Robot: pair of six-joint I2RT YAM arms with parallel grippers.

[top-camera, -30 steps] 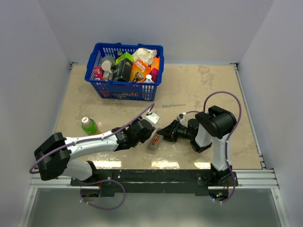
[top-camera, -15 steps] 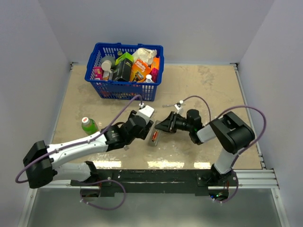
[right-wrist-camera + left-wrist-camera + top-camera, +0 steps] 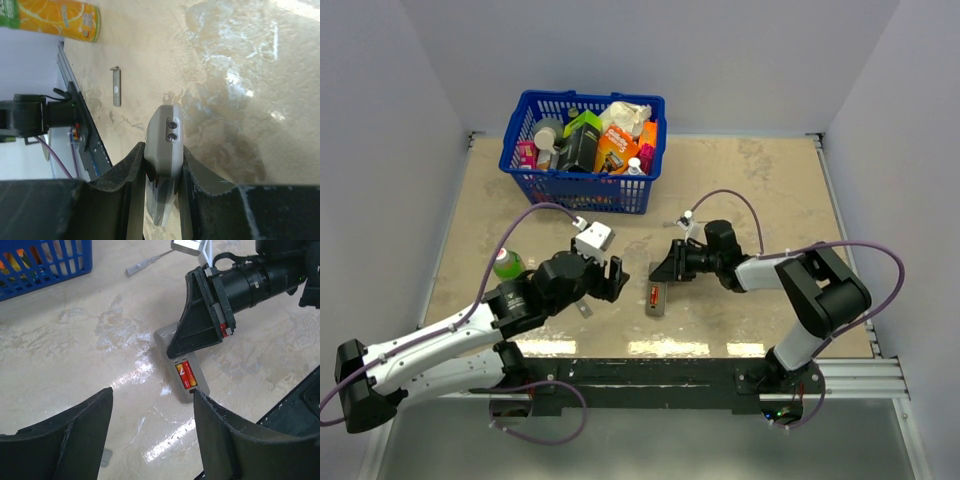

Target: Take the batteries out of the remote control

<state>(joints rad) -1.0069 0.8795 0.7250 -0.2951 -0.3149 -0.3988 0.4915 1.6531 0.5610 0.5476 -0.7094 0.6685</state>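
The remote control is held just above the table with its open battery recess facing up. Two red-orange batteries sit side by side in the recess, and they also show in the top view. My right gripper is shut on the remote's far end, with one finger on each long side. My left gripper is open and empty, just left of the remote. In the left wrist view its fingertips frame the remote's near end without touching it.
A small grey cover piece lies on the table near my left gripper and shows in the right wrist view. A thin grey tool lies behind the right gripper. A blue basket of groceries stands at the back left. A white-capped juice bottle stands at the left.
My left gripper has risen away from the remote. My right arm has turned its gripper, which still clamps the remote's far end. The remote has shifted slightly right.
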